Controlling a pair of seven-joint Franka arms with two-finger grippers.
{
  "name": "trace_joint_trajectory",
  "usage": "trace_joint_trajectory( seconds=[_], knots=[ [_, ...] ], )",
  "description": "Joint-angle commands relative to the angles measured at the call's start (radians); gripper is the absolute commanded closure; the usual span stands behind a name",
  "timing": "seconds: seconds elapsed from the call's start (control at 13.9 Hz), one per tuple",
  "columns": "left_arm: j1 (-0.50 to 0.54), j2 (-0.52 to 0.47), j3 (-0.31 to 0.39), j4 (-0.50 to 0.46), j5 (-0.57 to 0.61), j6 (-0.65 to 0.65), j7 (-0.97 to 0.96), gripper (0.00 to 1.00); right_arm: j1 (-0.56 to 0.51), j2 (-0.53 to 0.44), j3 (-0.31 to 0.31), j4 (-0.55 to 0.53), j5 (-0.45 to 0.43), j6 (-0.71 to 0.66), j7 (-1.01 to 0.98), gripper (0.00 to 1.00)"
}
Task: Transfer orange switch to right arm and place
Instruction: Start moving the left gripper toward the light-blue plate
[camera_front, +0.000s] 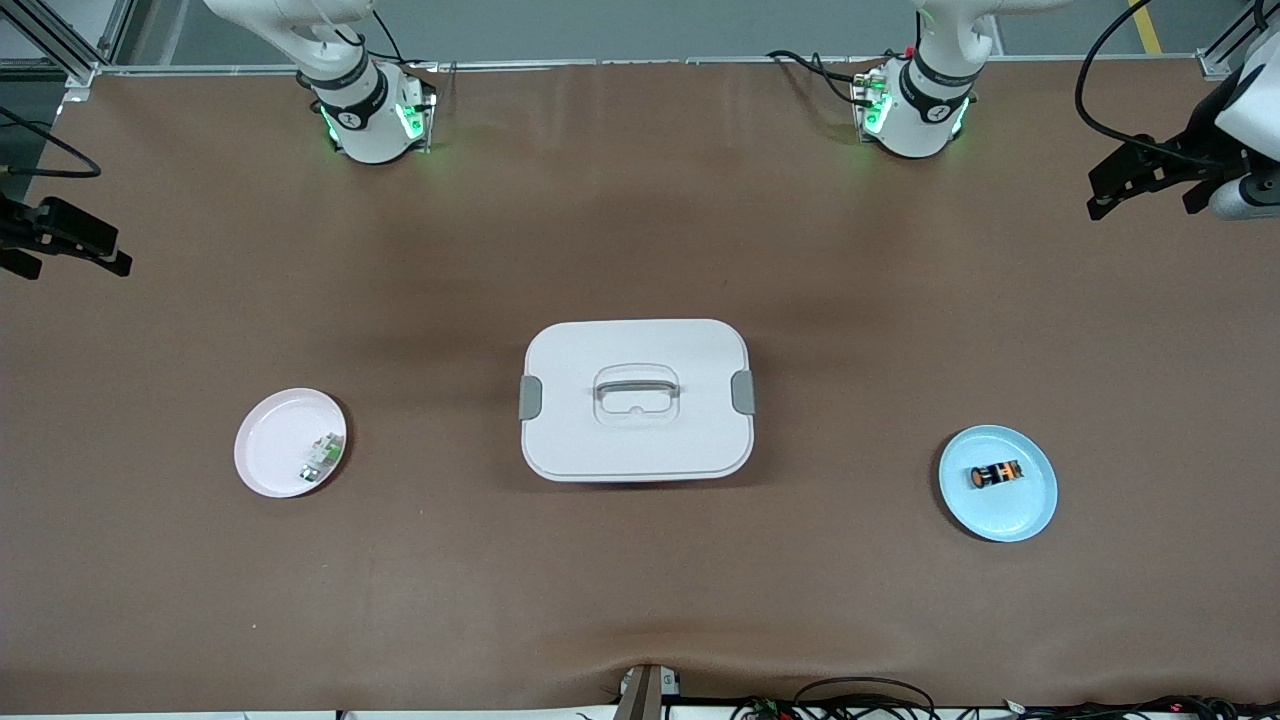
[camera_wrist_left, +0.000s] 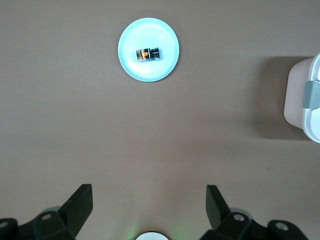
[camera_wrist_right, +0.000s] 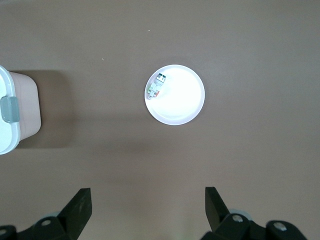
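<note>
The orange switch is a stubby black cylinder with orange bands, lying on its side on a light blue plate toward the left arm's end of the table. In the left wrist view the switch sits well ahead of my left gripper, which is open with nothing between its fingers. That left gripper hangs high over bare table at the left arm's end. My right gripper hangs over bare table at the right arm's end. It is open and empty too.
A white lidded box with grey latches stands mid-table between the two plates. A pale pink plate toward the right arm's end holds a small white-and-green component. Brown mat covers the table.
</note>
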Motion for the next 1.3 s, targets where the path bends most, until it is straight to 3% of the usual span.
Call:
trace_joint_trajectory(
  seconds=[0.0, 0.29, 0.65, 0.94, 1.22],
  knots=[
    [-0.002, 0.007, 0.003, 0.023, 0.006, -0.020, 0.002, 0.00, 0.002, -0.030, 0.000, -0.031, 0.009, 0.008, 0.016, 0.00],
    [0.009, 0.009, 0.003, 0.024, 0.006, -0.020, 0.005, 0.00, 0.001, -0.030, -0.001, -0.031, 0.009, 0.004, 0.016, 0.00],
    [0.021, 0.096, 0.006, 0.023, 0.005, -0.005, 0.009, 0.00, -0.001, -0.032, -0.003, -0.030, 0.008, 0.002, 0.014, 0.00],
    [0.021, 0.188, 0.008, -0.006, 0.006, 0.104, 0.008, 0.00, 0.001, -0.032, -0.003, -0.030, 0.006, 0.002, 0.014, 0.00],
    [0.020, 0.220, 0.008, -0.127, 0.032, 0.307, 0.003, 0.00, 0.001, -0.032, -0.003, -0.031, 0.006, 0.002, 0.014, 0.00]
  ],
)
